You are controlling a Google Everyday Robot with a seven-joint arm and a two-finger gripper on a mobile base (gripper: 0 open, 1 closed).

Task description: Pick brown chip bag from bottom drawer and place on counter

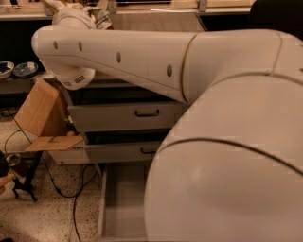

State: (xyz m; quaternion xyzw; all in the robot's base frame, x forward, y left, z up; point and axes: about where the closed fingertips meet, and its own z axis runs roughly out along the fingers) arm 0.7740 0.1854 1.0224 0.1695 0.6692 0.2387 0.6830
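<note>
My arm [142, 61] reaches from the right across the cabinet to the upper left. My gripper [64, 9] is at the top left, over the left end of the counter [156, 21], mostly hidden behind the wrist. A small crumpled dark-and-pale bag, apparently the brown chip bag [101, 19], sits right beside the gripper at the counter's left edge. I cannot tell whether it is held or resting. The bottom drawer [120, 208] is pulled open. The part of its grey inside that shows holds nothing, and my arm hides its right side.
Two shallower grey drawers with black handles [147, 113] stand slightly open above the bottom drawer. A tan cardboard box [42, 113] with open flaps is left of the cabinet. Black cables [71, 189] lie on the speckled floor. Bowls [19, 68] sit on a dark shelf at far left.
</note>
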